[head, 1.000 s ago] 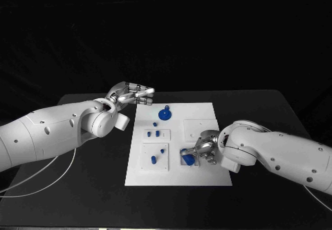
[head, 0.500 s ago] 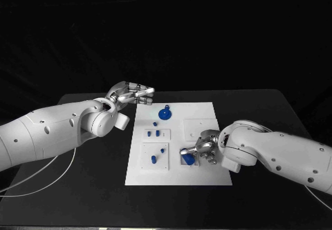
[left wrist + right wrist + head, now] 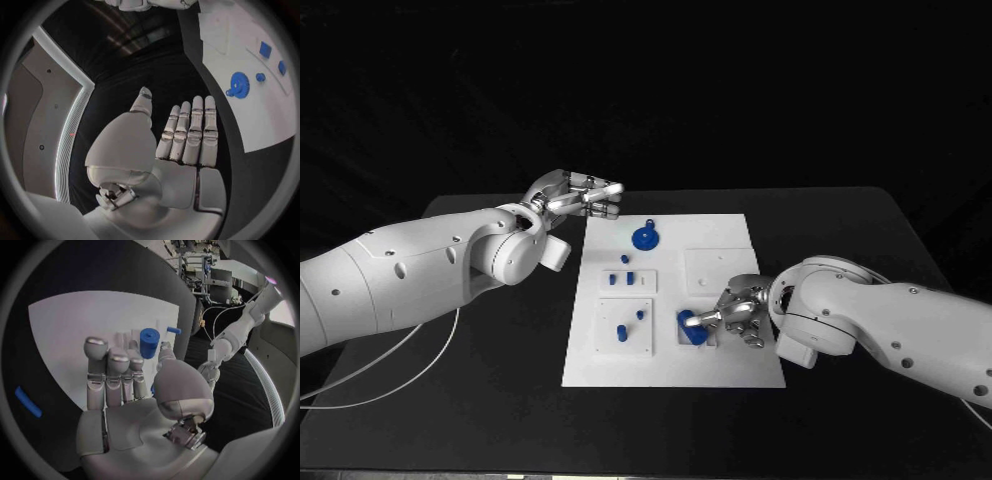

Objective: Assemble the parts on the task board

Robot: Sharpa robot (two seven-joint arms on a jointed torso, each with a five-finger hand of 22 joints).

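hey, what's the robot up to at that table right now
It is assembling small blue parts on a white task board. The right hand holds a blue cylinder at the board's near right section. The left hand hovers off the board's far left corner, holding nothing, fingers together. A blue gear lies at the far end, and a few small blue pegs stand in the left panels.

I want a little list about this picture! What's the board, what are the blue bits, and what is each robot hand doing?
board: white task board in the middle of the black table
blue gear: round gear part lying at the board's far end
small blue parts: several pieces on raised white blocks
left hand: left hand above the table beside the board's far corner, holding nothing
right hand: right hand holds a blue cylinder over the board
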